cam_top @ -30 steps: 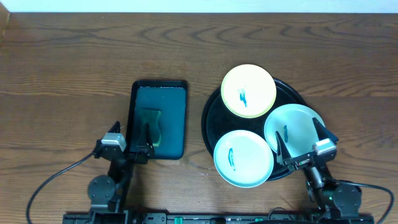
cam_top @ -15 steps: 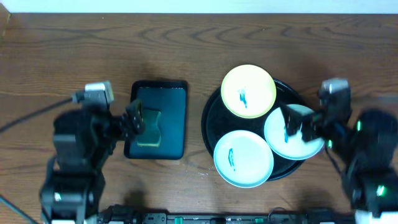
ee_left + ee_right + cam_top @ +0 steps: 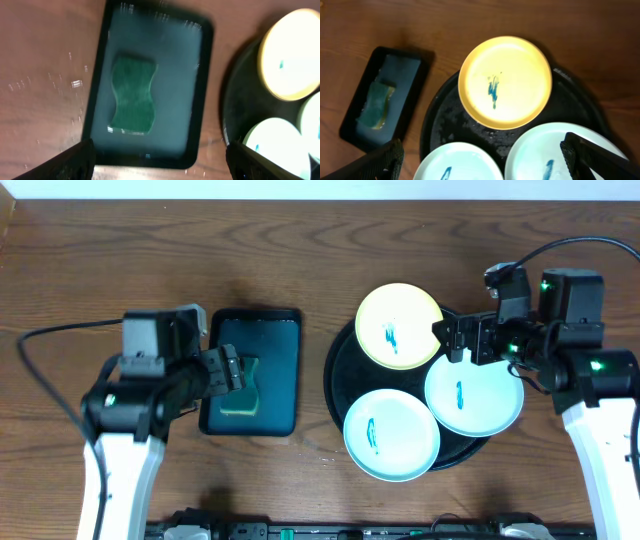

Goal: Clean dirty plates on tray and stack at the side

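Note:
Three plates lie on the round black tray (image 3: 338, 372): a pale yellow plate (image 3: 400, 326) at the back, a mint plate (image 3: 473, 392) on the right and a second mint plate (image 3: 391, 434) at the front. Each carries a blue-green smear at its centre. My right gripper (image 3: 458, 338) hovers open above the tray, between the yellow and the right mint plate, holding nothing. From the right wrist the yellow plate (image 3: 505, 82) is ahead, and both mint plates are at the near edge of the view. My left gripper (image 3: 231, 370) stands open and empty over the teal tray.
A rectangular dark teal tray (image 3: 285, 340) sits left of the black tray with a green sponge (image 3: 240, 388) in it. The left wrist view shows the sponge (image 3: 132, 95) just ahead of my left gripper (image 3: 162, 167). Brown wooden table (image 3: 120, 260) surrounds both trays.
Both arms have turned their grippers, the left over the teal tray and the right over the black tray. The plates and the sponge have stayed put.

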Action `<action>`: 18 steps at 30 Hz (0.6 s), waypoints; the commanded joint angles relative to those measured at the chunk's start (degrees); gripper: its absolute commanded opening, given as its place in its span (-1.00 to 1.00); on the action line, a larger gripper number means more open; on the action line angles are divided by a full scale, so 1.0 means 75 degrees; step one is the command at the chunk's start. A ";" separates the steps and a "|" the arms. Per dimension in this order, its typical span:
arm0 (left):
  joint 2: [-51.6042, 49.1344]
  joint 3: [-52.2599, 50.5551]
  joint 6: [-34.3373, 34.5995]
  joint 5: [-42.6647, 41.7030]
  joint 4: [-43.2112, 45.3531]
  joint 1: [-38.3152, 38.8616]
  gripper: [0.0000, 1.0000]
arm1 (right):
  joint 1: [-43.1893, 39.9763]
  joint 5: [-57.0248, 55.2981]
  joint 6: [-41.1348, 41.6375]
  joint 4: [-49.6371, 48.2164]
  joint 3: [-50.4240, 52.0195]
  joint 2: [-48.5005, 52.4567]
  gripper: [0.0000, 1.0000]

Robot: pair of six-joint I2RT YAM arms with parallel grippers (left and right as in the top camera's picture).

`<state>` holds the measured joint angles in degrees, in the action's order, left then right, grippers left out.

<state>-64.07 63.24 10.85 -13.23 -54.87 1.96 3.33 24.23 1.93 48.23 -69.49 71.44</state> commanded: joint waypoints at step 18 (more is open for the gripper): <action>-0.5327 0.0079 0.0574 0.0935 0.1008 0.0615 -0.08 | 0.0769 -0.0656 0.0370 0.0431 -0.0114 0.0064 0.99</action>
<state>-100.99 63.26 14.87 -7.68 -48.25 5.74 8.60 19.81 3.57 51.51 -69.54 71.75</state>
